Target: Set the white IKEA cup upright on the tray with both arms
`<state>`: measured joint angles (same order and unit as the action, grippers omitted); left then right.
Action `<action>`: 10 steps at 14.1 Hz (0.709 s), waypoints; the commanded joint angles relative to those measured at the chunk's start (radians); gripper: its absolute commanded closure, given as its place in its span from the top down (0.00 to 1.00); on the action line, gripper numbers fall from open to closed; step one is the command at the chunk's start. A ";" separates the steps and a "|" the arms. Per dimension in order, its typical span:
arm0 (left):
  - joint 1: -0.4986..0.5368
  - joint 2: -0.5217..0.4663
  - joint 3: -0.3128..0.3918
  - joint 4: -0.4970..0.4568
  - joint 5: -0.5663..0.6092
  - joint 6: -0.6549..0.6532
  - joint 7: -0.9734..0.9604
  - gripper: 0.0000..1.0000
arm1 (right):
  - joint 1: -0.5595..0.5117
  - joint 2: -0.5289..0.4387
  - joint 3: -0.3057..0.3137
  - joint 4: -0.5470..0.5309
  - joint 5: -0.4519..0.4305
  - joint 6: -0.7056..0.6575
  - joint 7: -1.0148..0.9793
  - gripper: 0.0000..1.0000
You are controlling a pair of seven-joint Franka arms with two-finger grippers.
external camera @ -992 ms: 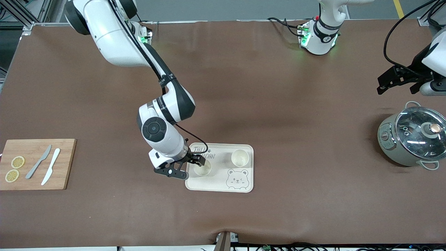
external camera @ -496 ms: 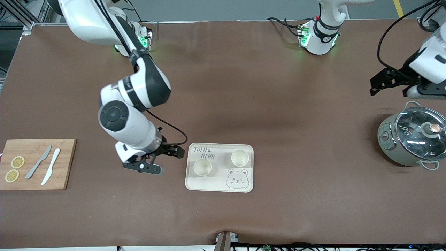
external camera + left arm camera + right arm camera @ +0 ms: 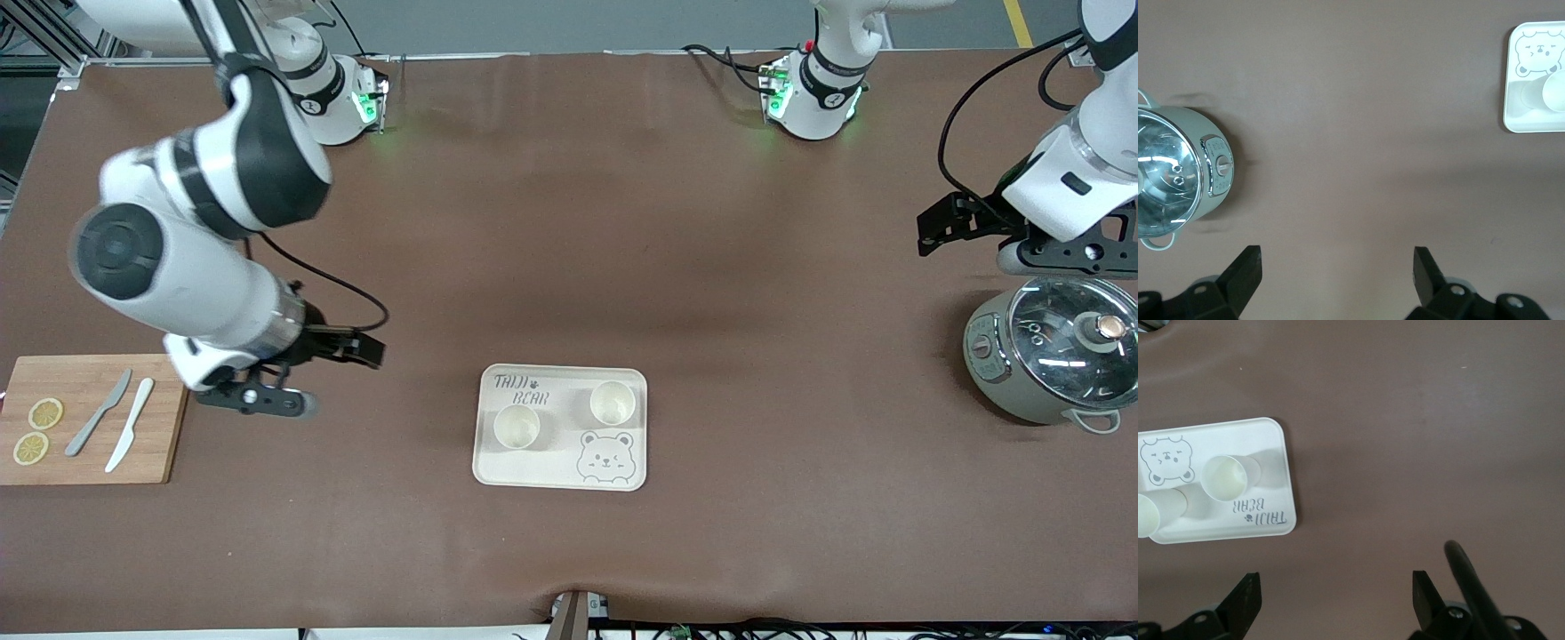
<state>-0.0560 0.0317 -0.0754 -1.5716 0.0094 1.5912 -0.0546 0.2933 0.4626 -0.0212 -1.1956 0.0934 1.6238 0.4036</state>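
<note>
Two white cups are seen standing upright, mouths up, on the tray (image 3: 560,428), which lies on the tabletop (image 3: 569,267) between the two arms' ends, nearer to the front camera than the bases. One cup (image 3: 516,427) stands under the lettering toward the right arm's end; the other cup (image 3: 613,402) stands beside it toward the left arm's end, above the bear face.

The right gripper (image 3: 307,373) is held over bare tabletop between the tray and the cutting board (image 3: 93,418), its fingers spread wide and empty. The left gripper (image 3: 996,240) is held over the tabletop just beside the pot (image 3: 1049,356), its fingers likewise spread wide with nothing between them.

The placement is judged complete, since both cups are set down and neither is gripped. Little is left to go wrong, yet some risk is seen. If an arm were swung low across the tray, a cup could be clipped and tipped, as both are light and stand free. The left gripper is near the pot's glass lid, so a low move there could knock it. The knives (image 3: 116,423) on the board could be brushed by the right arm.
</note>
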 commanded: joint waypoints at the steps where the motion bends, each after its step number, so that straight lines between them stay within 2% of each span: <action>1: 0.008 -0.001 0.003 0.018 -0.002 -0.007 0.021 1.00 | -0.074 -0.024 0.015 0.054 -0.012 -0.103 -0.099 1.00; 3: 0.008 -0.003 0.005 0.018 -0.005 -0.007 0.021 1.00 | -0.121 -0.028 0.015 0.094 -0.014 -0.166 -0.178 1.00; 10: 0.012 -0.010 0.009 0.042 -0.003 -0.001 0.019 1.00 | -0.293 -0.078 0.014 0.097 -0.024 -0.240 -0.426 1.00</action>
<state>-0.0512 0.0293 -0.0671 -1.5392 0.0094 1.5924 -0.0545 0.0420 0.4034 -0.0246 -1.1010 0.0889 1.4066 0.0261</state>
